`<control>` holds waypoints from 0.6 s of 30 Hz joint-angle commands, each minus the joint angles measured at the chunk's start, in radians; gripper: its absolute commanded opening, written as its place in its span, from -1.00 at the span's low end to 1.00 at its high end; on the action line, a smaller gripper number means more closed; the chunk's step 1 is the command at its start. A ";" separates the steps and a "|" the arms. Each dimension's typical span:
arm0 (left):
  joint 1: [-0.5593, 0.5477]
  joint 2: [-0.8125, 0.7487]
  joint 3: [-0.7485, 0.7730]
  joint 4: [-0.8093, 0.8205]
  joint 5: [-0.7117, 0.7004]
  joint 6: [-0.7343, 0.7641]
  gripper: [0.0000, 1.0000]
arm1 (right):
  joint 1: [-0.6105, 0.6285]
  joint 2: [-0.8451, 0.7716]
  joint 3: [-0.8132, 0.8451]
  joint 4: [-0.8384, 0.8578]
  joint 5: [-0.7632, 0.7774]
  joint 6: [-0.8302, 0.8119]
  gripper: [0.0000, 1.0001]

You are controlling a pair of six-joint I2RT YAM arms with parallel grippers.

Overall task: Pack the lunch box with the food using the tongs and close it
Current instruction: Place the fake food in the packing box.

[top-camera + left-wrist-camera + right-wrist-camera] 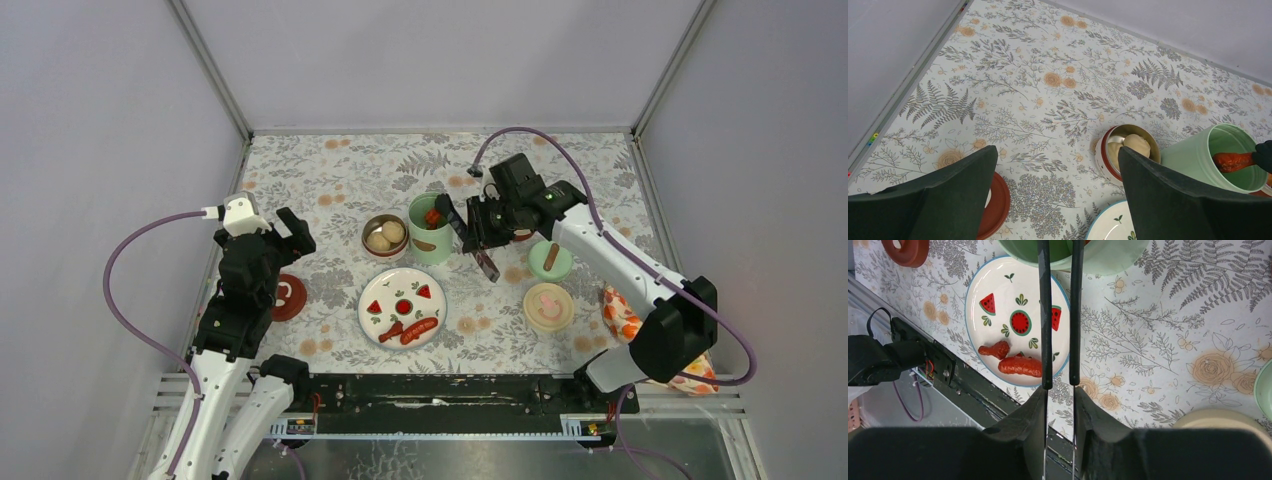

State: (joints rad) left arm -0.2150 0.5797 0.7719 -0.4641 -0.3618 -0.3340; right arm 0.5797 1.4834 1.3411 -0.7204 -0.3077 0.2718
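Observation:
My right gripper (476, 226) (1060, 394) is shut on the tongs (1046, 315), whose two slim dark arms run side by side with a gap up into the mint-green jar (431, 240) (1108, 260) of the lunch box. A red drumstick (1232, 161) lies inside the jar (1198, 155), beside a dark tong tip. Pale balls (1135, 144) fill the steel bowl (384, 236) left of the jar. One red sausage and one small drumstick remain on the fruit plate (402, 305). My left gripper (292, 232) (1058, 155) hangs open and holds nothing, left of the bowl.
A dark-red lid (288, 297) lies under the left arm. The green lid with a brown knob (550, 260) and a cream lid (548, 307) sit right of the plate. An orange-patterned bag (620, 315) lies by the right arm's base.

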 commanded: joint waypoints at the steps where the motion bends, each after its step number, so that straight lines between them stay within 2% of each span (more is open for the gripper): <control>1: 0.008 0.001 -0.009 0.055 0.011 0.000 0.97 | -0.019 -0.028 -0.012 0.068 -0.041 0.019 -0.36; 18: 0.008 0.004 -0.009 0.055 0.011 0.000 0.97 | -0.025 -0.086 -0.020 0.083 -0.041 0.037 -0.25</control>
State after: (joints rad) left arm -0.2150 0.5797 0.7719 -0.4641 -0.3618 -0.3340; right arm 0.5617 1.4540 1.3060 -0.6666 -0.3325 0.3111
